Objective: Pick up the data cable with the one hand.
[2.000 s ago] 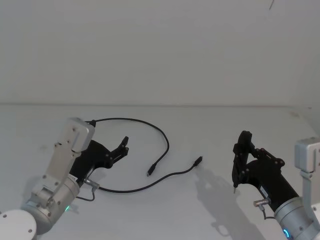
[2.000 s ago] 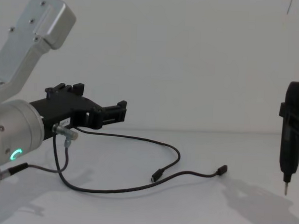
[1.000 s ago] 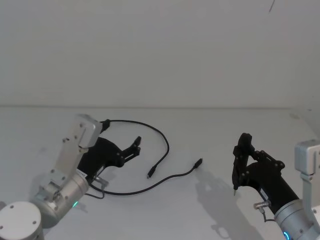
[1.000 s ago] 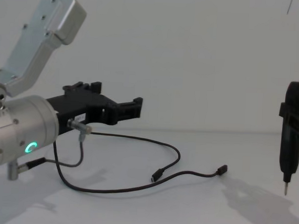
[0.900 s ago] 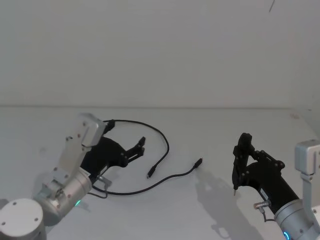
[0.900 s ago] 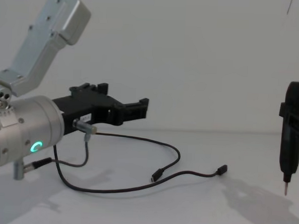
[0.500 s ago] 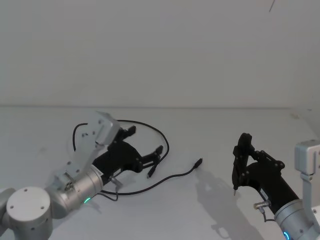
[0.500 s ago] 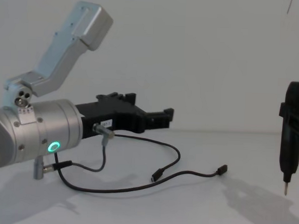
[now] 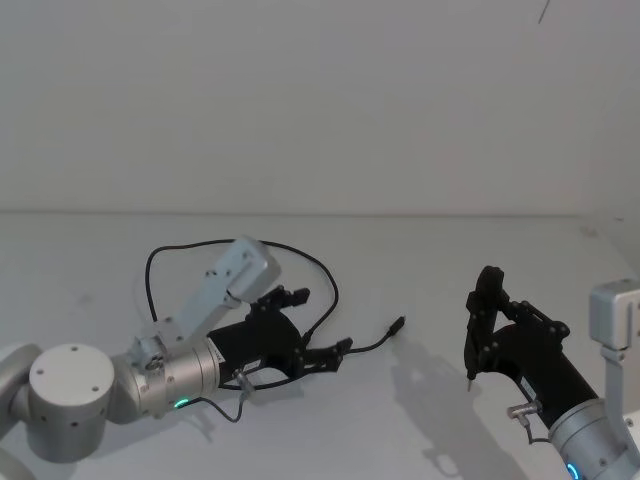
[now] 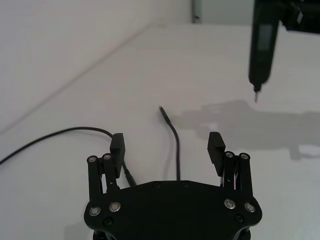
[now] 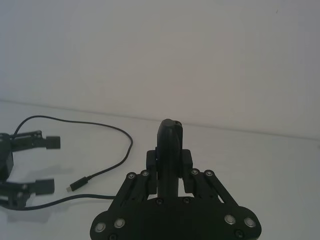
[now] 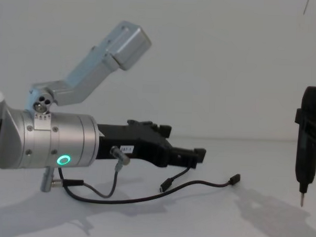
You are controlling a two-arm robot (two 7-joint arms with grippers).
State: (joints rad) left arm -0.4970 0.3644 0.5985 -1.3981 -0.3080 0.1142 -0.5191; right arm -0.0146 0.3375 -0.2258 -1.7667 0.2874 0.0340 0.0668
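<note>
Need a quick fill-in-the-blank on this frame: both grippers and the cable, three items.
1. The left gripper has its fingers ___.
2. The data cable runs ___ those two fingers, lying on the table.
3. The right gripper hangs over the table's ___ side, apart from the cable.
Missing: open; between; right.

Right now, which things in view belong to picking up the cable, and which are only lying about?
In the job: data cable on the white table; left gripper, open, one cable strand running between its fingers.
Not in the job: right gripper, parked at the right, shut on a black pointed tool.
</note>
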